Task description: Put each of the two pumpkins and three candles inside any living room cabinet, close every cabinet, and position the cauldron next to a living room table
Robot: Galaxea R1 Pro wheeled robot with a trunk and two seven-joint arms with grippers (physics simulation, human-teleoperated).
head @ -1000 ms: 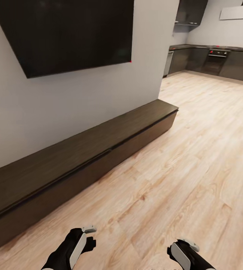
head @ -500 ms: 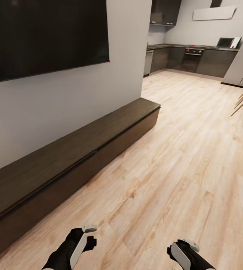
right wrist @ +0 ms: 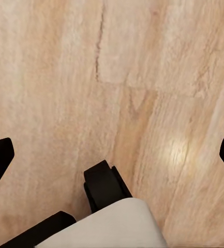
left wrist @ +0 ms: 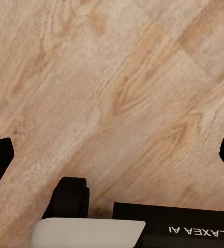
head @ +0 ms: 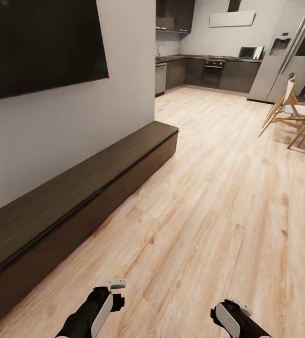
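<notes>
Dark-brown cabinet (head: 77,188) shut, left; left gripper (left wrist: 112,155) spread; right gripper (right wrist: 112,155) spread

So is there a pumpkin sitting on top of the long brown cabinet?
No, the cabinet top is bare dark wood from end to end in the head view.

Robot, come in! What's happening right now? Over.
Both hands open, empty: left hand, right hand. Cabinet on left, closed. Wood floor ahead; chairs far right.
</notes>
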